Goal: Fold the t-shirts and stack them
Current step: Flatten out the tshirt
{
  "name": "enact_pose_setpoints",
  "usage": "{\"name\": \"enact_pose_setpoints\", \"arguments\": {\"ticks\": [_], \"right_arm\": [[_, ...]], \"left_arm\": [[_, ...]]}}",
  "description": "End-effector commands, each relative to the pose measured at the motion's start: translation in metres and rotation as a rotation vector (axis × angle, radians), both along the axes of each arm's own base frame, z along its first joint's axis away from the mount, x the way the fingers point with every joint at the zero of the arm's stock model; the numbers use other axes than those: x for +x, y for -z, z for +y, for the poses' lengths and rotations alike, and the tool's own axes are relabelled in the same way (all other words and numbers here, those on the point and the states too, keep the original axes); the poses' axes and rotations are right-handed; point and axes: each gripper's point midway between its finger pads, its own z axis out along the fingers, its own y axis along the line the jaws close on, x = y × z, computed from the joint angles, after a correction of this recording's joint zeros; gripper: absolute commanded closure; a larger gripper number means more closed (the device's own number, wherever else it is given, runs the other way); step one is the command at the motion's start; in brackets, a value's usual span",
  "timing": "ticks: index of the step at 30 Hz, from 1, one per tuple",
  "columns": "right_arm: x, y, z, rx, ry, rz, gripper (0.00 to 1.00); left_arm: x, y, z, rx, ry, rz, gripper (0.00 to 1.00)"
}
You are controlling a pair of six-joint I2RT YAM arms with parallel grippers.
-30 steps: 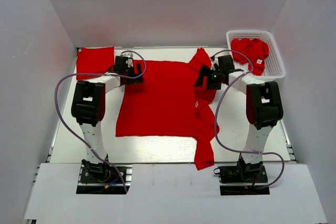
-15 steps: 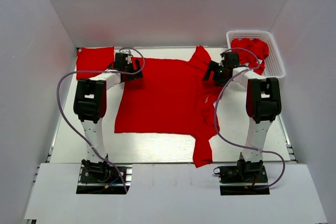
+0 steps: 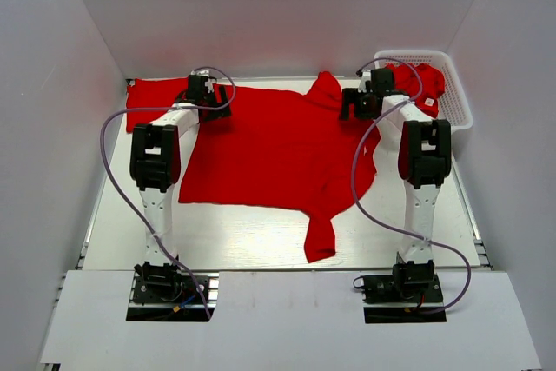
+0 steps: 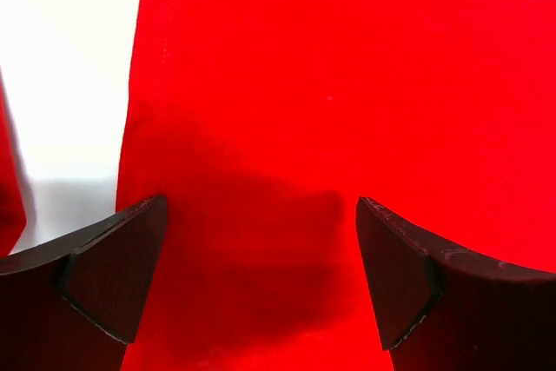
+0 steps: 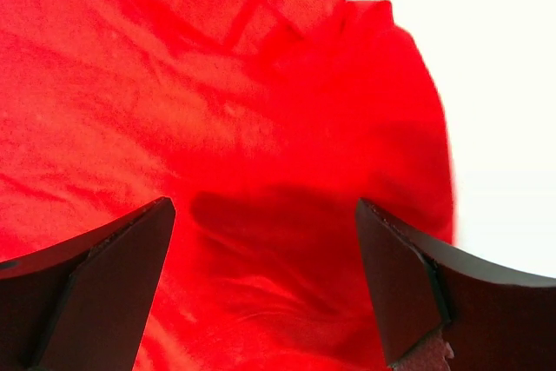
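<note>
Where the white worktop [image 3: 248, 234] sits boxed in by plain white walls [image 3: 278, 15] on three sides, one bright red short-sleeved cloth t-shirt [image 3: 278, 145] lies spread flat across its middle and up to the far edge. One sleeve [image 3: 320, 236] trails toward the near edge, and another bunches up at the far edge. A second red folded t-shirt [image 3: 149, 93] rests as a neat rectangle in the far left corner, touching the spread one. In the far right corner stands a white plastic mesh basket [image 3: 459, 84] holding crumpled red t-shirts [image 3: 424, 80].

Both white-and-black arms reach from their bases at the near edge straight out to the far edge, each trailing a looping lilac cable [image 3: 358, 188]. The left arm [image 3: 155, 154] ends with the left pincer [image 4: 261, 215] above the spread shirt's far left part, near its side hem. Its fingers [image 4: 113, 267] are spread wide, pinching nothing, with smooth cloth below. The right arm [image 3: 424, 149] carries the right pincer [image 5: 261, 215] above the far right part, over wrinkled cloth at the bunched sleeve, likewise spread wide and gripping nothing.
</note>
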Motion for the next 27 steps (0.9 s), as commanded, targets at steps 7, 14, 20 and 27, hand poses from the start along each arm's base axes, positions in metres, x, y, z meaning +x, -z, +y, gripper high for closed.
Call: {"name": "enact_pose_setpoints", "arguments": {"ticks": [7,14,20,27], "right_arm": [[-0.025,-0.076,0.064,0.091,-0.359,-0.127,0.1],[-0.115,-0.072,0.091,0.237,-0.276,0.028,0.1],[-0.182,-0.058,0.067,0.263,-0.059,0.116,0.1],[-0.239,-0.013,0.074,0.366,-0.052,0.291,0.1]], "left_arm": [[-0.01,-0.034,-0.025,-0.046,0.168,-0.028,0.0],[-0.054,-0.086,-0.033,-0.081,0.202,-0.072,0.0],[-0.136,-0.073,-0.031,-0.155,0.178,-0.016,0.0],[-0.196,-0.02,-0.001,-0.125,0.034,0.12,0.0]]}}
